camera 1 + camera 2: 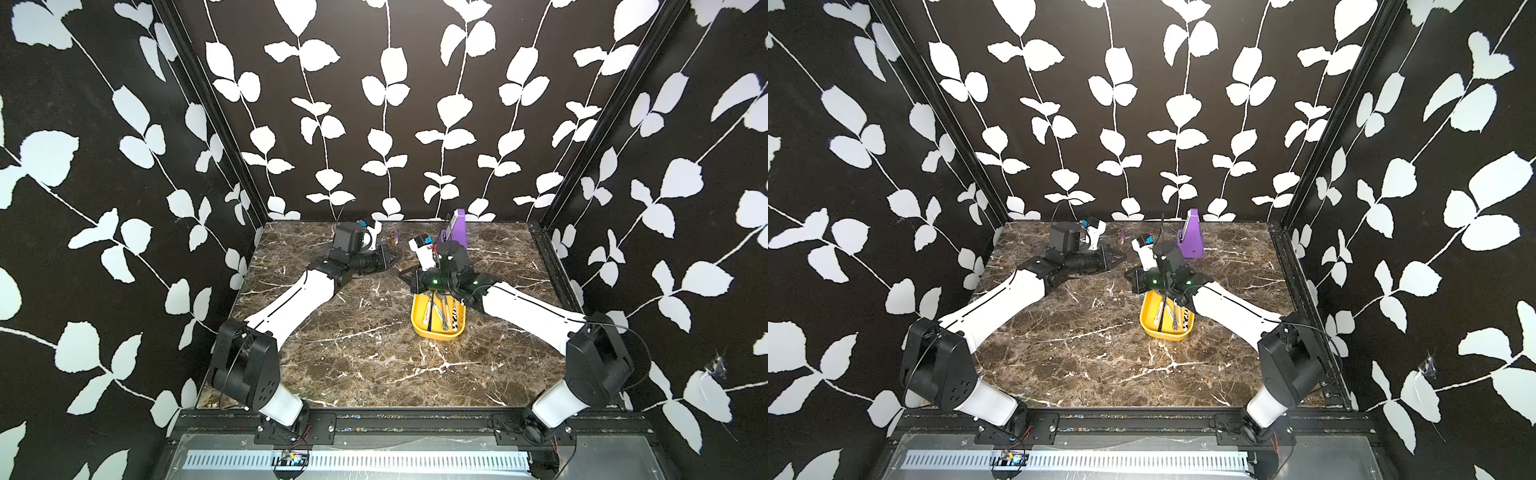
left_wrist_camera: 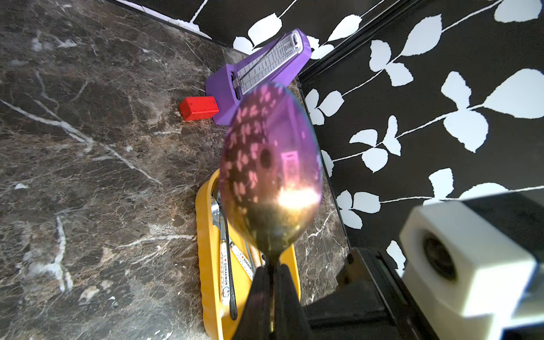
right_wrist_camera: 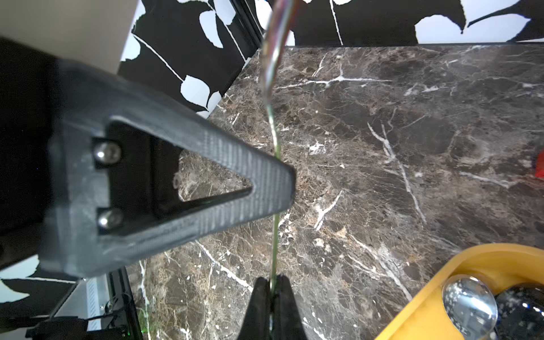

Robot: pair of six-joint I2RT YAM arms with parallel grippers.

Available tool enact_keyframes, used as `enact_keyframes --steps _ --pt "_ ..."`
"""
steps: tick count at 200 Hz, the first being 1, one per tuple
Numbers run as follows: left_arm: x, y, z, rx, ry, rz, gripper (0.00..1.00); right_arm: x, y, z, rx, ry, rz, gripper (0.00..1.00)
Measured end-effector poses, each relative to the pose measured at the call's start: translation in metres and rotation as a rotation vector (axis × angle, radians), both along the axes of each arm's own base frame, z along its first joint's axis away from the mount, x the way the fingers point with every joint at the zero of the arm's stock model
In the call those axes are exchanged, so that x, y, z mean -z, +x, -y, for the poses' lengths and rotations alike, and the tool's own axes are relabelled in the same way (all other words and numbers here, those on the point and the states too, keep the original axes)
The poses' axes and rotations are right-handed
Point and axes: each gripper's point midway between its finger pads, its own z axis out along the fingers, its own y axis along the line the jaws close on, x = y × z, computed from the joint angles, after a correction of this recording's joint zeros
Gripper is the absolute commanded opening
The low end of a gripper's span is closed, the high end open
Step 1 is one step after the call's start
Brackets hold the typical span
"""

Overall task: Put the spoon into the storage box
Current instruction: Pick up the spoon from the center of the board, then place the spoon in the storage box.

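Spoon [image 2: 270, 164], shiny purple and gold, is held clear of the surface [image 1: 353, 353] by both arms and lies outside the storage box [image 1: 419, 328]. Left end effector [image 2: 272, 273] is clamped narrow on the neck just below the bowl. Right end effector [image 3: 272, 287] is pinched tight on the thin handle further along. In both top views the spoon is far and slightly left of the yellow box, which sits right of centre, partly under the right wrist, and carries other cutlery [image 2: 225, 265]. A purple wedge stand [image 1: 1191, 237] stands at the far side, with a red block [image 2: 198, 108] just beside it.
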Motion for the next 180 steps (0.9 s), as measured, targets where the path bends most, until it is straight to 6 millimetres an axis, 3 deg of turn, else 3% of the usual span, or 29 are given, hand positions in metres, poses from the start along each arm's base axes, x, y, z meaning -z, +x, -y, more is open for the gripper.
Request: enact_keyframes --steps 7,12,22,31,50,80,131,180 --pt "0.0 0.0 0.0 0.0 0.0 0.0 0.0 0.0 0.0 0.0 0.002 -0.002 0.001 0.0" --pt "0.0 0.0 0.0 0.0 -0.001 0.0 0.07 0.0 0.0 0.0 0.003 -0.003 0.001 0.0" --pt "0.001 0.0 0.0 0.0 0.0 0.0 0.38 0.001 0.0 0.001 0.002 -0.008 0.001 0.0" --pt "0.001 0.0 0.0 -0.002 0.002 0.001 0.56 0.004 -0.001 0.002 0.001 -0.021 0.0 0.0" --pt "0.005 0.002 -0.004 -0.023 0.026 -0.002 0.71 0.015 -0.002 0.009 0.022 -0.075 -0.025 0.0" --pt "0.019 0.002 -0.034 -0.137 0.159 -0.023 0.72 0.03 0.003 0.036 0.104 -0.217 -0.076 0.0" --pt "0.029 -0.001 -0.096 -0.318 0.36 -0.029 0.72 0.027 0.014 0.1 0.297 -0.529 -0.12 0.0" --pt "0.055 -0.015 -0.117 -0.344 0.477 -0.066 0.72 0.076 -0.013 0.139 0.346 -0.807 -0.307 0.0"
